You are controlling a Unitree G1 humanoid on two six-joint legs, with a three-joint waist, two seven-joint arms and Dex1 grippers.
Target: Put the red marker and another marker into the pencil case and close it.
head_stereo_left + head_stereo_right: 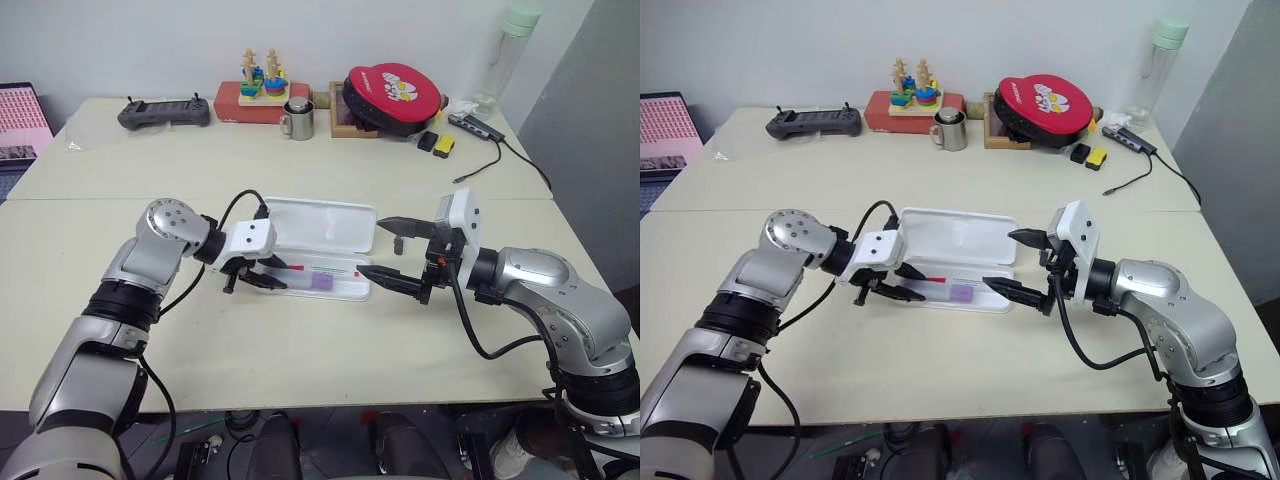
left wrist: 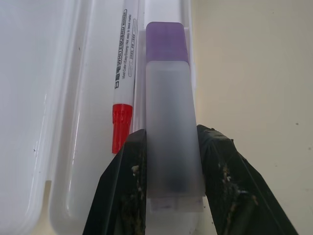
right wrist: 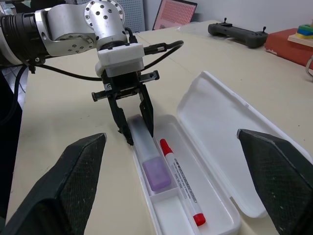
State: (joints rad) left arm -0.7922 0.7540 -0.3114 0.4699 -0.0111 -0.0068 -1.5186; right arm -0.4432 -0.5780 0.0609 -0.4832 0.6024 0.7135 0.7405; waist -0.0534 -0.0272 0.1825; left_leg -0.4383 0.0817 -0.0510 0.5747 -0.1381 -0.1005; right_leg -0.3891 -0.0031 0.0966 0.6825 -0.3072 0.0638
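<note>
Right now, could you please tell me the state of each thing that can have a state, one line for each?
pencil case: open, lid laid flat back on the table.
red marker: capped, lying flat in the case tray.
purple-capped marker: capped, lying in the tray beside the red marker, gripped at its body end.
left gripper: shut on the purple-capped marker.
right gripper: open wide, holding nothing, at the case's end.

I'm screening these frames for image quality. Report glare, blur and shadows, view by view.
Left wrist view: the purple-capped marker and end effector fingers look soft up close, while the red marker print stays legible. Right wrist view: its own fingers are blurred dark masses. Left eye view: even light, soft shadows, a faint sheen on the pencil case lid.
</note>
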